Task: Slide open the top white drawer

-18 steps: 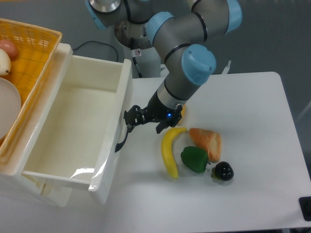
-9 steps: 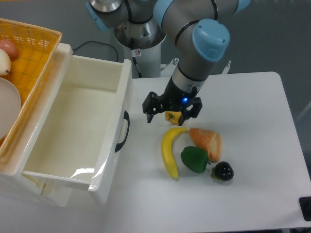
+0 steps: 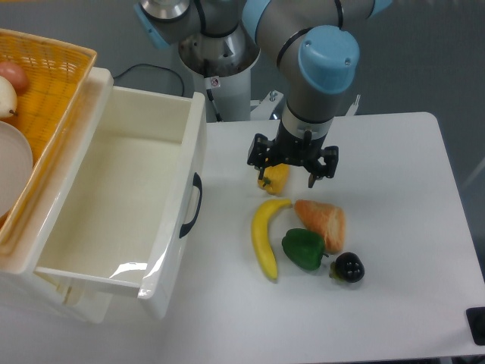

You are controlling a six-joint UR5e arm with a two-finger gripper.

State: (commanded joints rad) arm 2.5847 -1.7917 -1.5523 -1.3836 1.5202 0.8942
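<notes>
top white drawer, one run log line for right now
top white drawer: pulled open, looks empty | black handle: free | pincer: open, above table over yellow item

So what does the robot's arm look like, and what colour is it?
The arm is made of fat silver-grey tubes joined by round light-blue caps, like the one at. A small white sticker with red sits on its base. At the end is a black tool with two fingers.

Grey arm [image 3: 318, 15] — light-blue joint caps, black pincer [image 3: 293, 166]
</notes>
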